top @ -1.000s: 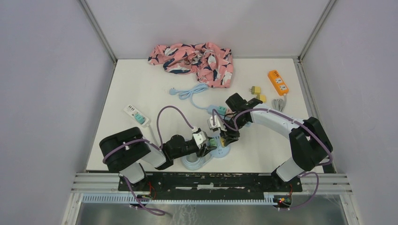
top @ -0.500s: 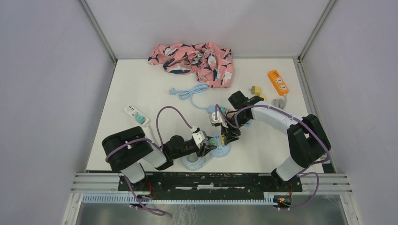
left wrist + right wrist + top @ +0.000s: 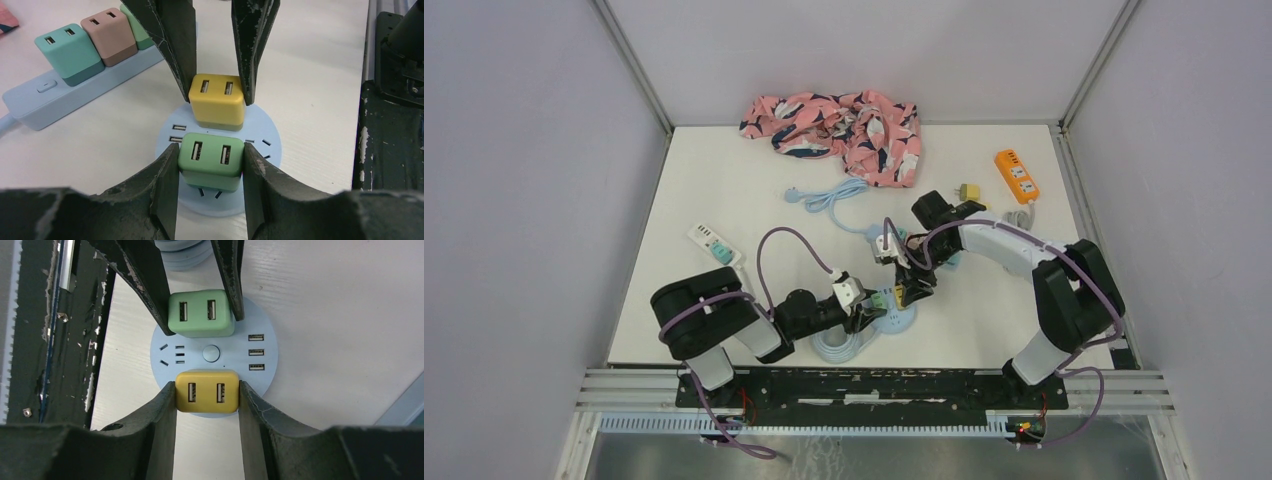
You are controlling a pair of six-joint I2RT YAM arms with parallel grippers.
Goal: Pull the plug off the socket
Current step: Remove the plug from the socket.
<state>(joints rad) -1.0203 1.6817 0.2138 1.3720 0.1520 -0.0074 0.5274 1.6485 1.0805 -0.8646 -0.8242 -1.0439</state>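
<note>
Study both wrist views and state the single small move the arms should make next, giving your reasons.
Probably raise the right gripper straight up. Its fingers press both sides of the yellow plug, which sits seated in the round blue socket. The left gripper clamps the green plug beside it, which may steady the base during the pull.
</note>
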